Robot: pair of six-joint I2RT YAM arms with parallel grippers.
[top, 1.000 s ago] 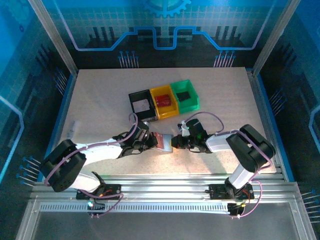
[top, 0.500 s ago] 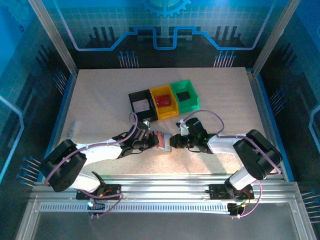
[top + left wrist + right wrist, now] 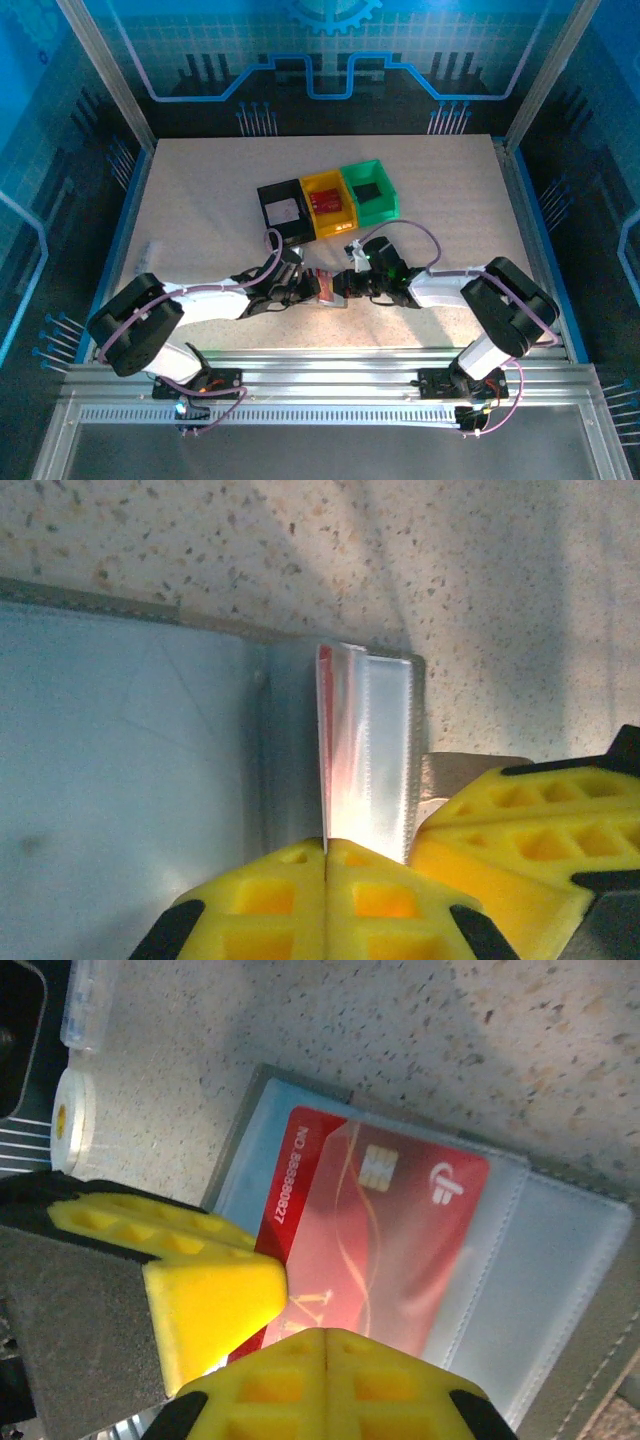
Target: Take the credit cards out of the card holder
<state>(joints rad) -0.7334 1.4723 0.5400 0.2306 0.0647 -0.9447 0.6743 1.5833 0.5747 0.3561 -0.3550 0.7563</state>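
The grey card holder (image 3: 598, 1370) lies open on the table between my two grippers, pale sleeves up. A red credit card (image 3: 385, 1222) sits in one sleeve, its left end sticking out. My left gripper (image 3: 327, 846) is shut on that leaf, with the card's red edge (image 3: 323, 730) rising edge-on from its tips beside the shiny sleeve (image 3: 375, 750). My right gripper (image 3: 325, 1334) is shut, its tips against the card's face and nothing pinched between them. From above, the left gripper (image 3: 311, 288) and right gripper (image 3: 337, 287) almost touch over the card (image 3: 322, 283).
Behind the grippers stands a row of bins: black (image 3: 270, 195), yellow (image 3: 341, 219) and green (image 3: 388, 205). The green one holds a small black block (image 3: 368, 192). A small clear item (image 3: 148, 256) lies at the table's left edge.
The right gripper has moved a little left, and the left has shifted slightly. The open holder that lay visible between them still shows there.
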